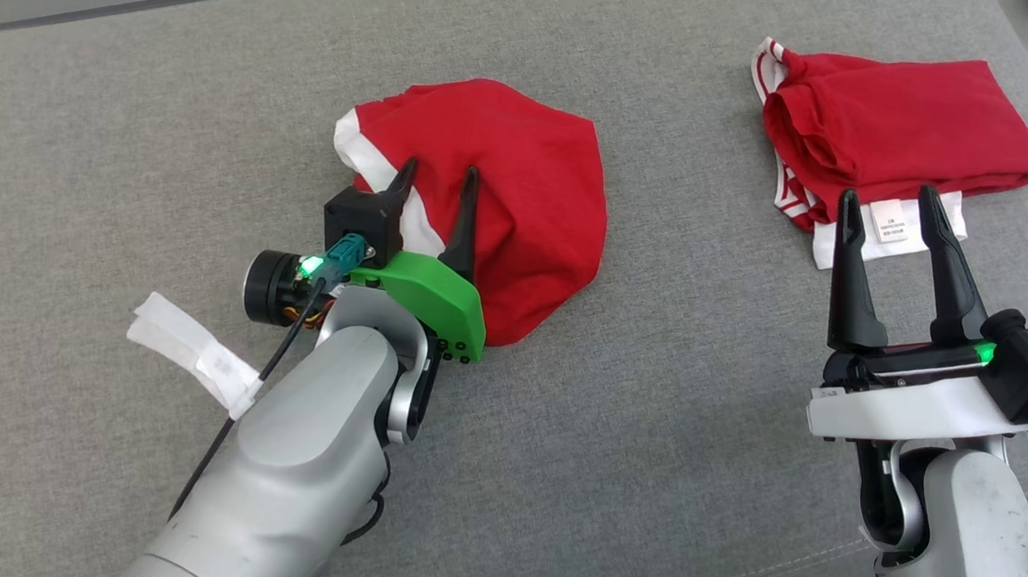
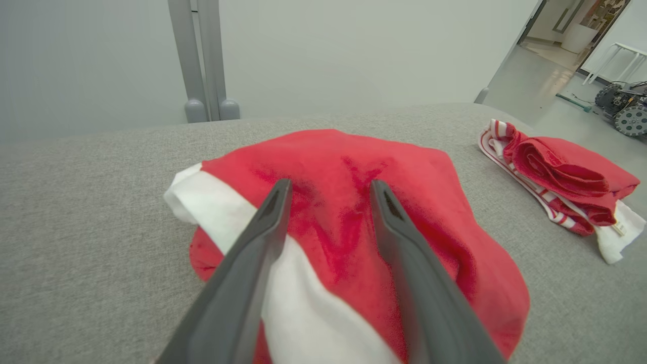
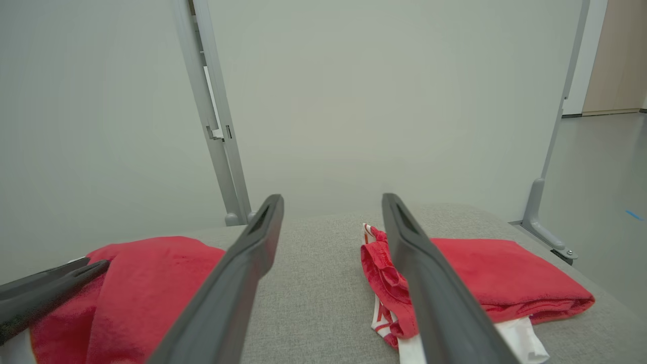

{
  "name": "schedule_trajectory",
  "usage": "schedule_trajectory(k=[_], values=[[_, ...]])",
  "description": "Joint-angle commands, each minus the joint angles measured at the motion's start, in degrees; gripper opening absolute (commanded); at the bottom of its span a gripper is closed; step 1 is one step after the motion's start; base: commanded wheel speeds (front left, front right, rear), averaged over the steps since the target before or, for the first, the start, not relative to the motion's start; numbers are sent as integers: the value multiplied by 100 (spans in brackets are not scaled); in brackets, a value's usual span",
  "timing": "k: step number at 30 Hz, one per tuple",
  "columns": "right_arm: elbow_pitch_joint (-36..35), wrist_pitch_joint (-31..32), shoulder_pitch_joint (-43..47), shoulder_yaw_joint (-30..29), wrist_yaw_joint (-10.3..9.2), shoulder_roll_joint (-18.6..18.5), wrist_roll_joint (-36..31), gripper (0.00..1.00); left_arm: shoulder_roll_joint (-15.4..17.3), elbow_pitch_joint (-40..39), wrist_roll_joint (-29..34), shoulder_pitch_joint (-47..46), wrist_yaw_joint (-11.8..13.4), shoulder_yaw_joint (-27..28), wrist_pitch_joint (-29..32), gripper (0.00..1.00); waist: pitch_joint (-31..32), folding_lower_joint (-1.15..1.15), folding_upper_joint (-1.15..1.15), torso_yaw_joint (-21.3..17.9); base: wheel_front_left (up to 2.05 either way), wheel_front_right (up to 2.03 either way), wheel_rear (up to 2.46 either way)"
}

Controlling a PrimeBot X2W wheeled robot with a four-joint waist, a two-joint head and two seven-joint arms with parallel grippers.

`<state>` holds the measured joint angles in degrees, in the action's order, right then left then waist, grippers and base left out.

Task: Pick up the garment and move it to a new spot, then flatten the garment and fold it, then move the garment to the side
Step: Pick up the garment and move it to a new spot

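**A:** Foreground, lower left: the left gripper [image 1: 441,168] over the near side of the garment [image 1: 529,182]. Its fingers [image 2: 252,263] stand parted and pinch nothing. Lower right: the right gripper [image 1: 888,194], fingers wide and empty.

**B:** Do the left tips touch cloth?

**A:** Hard to tell from these angles. They rest on it or hang just above. The garment lies mid-surface [image 1: 651,377], a crumpled red mound.

**B:** How would it handle?

**A:** Likely light, soft and limp. It should sag and drag when lifted, and is unlikely to slip. The white band [image 2: 202,202] at its left edge looks like the best hold. Pinching a single layer there should let it open out for flattening.

**B:** And beyond?

**A:** Far right, well apart, a second garment [image 1: 899,125] lies folded.
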<state>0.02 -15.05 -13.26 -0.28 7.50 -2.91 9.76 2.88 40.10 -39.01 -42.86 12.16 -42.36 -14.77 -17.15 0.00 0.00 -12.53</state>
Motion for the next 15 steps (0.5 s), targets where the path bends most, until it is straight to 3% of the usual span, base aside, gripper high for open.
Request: schedule_trajectory(k=[1,9,15], values=[[6,-15,25,-12,-2,1,8,100,42,70,-7,-69,-29,62,-45,100,-121,0,0,-69,0,0,0],[62,-15,60,-25,-2,-3,-99,100,129,-245,352,91,-148,497,-40,100,167,0,0,531,0,0,0],[140,-15,114,-33,-2,-2,-211,100,444,-963,844,421,-365,862,-34,100,399,0,0,1127,0,0,0]])
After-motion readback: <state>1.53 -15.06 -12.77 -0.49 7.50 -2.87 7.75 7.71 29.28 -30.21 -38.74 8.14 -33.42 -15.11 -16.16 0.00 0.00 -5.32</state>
